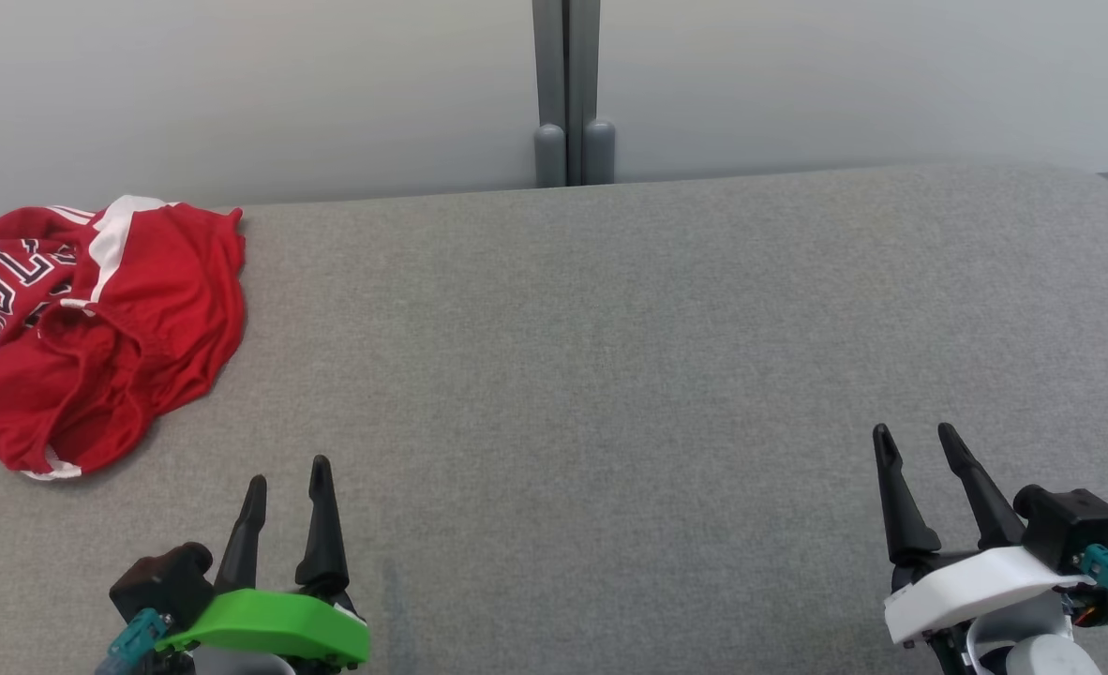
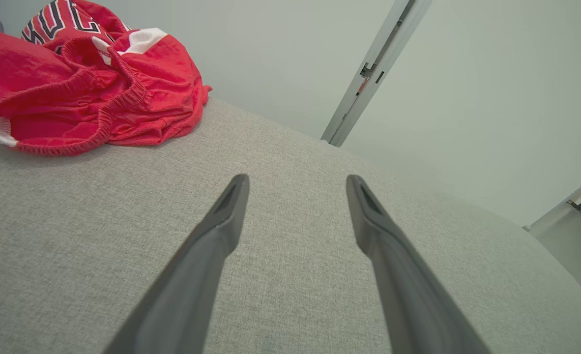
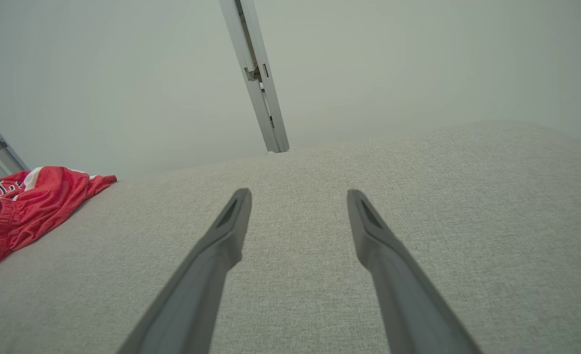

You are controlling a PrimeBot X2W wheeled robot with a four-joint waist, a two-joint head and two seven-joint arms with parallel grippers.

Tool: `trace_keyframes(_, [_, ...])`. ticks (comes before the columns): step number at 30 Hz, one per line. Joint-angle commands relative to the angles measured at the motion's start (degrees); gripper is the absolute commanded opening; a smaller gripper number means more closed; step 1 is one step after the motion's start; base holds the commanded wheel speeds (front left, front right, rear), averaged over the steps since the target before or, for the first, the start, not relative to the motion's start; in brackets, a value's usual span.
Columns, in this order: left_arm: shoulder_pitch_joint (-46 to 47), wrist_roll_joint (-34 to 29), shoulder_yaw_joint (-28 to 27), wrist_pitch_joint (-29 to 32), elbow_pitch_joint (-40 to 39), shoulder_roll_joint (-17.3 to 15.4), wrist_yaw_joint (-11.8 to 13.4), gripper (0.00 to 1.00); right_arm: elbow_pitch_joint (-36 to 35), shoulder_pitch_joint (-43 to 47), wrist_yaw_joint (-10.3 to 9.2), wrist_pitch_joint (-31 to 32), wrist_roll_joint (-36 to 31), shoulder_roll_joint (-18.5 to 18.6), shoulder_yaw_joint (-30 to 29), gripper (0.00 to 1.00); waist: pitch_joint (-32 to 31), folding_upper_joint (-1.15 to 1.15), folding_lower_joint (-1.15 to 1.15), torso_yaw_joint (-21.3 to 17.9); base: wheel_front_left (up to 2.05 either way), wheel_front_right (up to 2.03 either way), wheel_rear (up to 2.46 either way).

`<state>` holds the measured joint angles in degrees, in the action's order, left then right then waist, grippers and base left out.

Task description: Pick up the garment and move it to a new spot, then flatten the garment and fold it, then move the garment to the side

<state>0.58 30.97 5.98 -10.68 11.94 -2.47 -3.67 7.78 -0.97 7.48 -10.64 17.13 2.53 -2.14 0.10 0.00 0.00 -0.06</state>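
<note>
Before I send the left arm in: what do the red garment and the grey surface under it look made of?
The red garment is likely a thin synthetic sports knit: slight sheen, soft crumpled folds, gathered elastic waistband, white trim. The grey surface looks like woven upholstery-like cloth, matte, with a fine heathered weave; what lies beneath it cannot be told.

Grey woven fabric surface (image 1: pixel 610 375) (curved along its far edge) lies before a pale wall (image 1: pixel 235 94); a vertical grey post (image 1: pixel 565 56), ending in two rounded caps (image 1: pixel 550 155), divides the wall.
</note>
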Motion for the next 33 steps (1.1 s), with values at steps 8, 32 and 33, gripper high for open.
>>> trace_keyframes(8, [-0.59,-4.14,0.5,-1.4,0.58,-0.5,0.29,1.0,-0.27,0.36,0.01,-1.45,-5.34,0.35,0.17,1.0,0.05,0.0,0.0,0.0,0.0,0.0,0.0])
trace_keyframes(32, [-1.13,-11.27,0.82,-4.1,3.04,-0.58,0.77,1.0,-0.47,0.86,0.02,-4.15,-14.91,0.47,-0.05,1.0,0.04,0.0,0.0,0.02,0.0,0.0,0.0])
trace_keyframes(33, [-1.16,-11.6,0.85,-4.17,3.08,-0.59,0.79,1.0,-0.51,0.88,0.02,-4.18,-15.22,0.48,-0.03,1.0,0.03,0.0,0.0,0.01,0.0,0.0,0.0])
